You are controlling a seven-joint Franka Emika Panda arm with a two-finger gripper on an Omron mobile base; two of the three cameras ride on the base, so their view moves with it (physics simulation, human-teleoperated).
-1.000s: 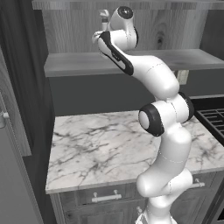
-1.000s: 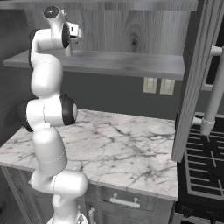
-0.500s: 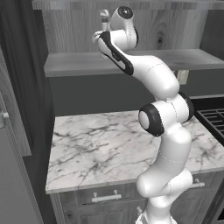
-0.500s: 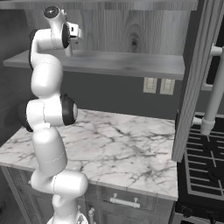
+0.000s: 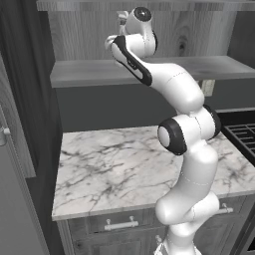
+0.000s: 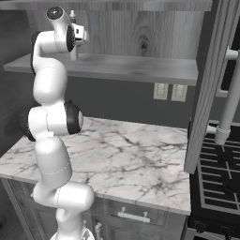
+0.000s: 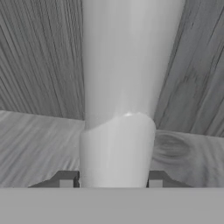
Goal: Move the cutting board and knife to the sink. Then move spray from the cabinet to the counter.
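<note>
While the arm reaches up to the cabinet point(image 6: 140, 70), the gripper point(image 7: 113, 179) stands around the spray point(image 7: 122, 96).

The spray stands upright on the open shelf, its long axis vertical, with no readable label on its pale body. The two fingertips point(image 7: 65, 178) sit just beside its sides; whether they press it, one cannot tell. Below lies the marble counter point(image 5: 114, 169), with a black stove point(image 6: 220, 178) beside it.

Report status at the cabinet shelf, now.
Gripper up at grey wood-grain cabinet shelf, jaws against both sides of slim pale grey-white spray bottle. Bottle upright on shelf, not lifted. White marble counter below; nothing in the way.
</note>
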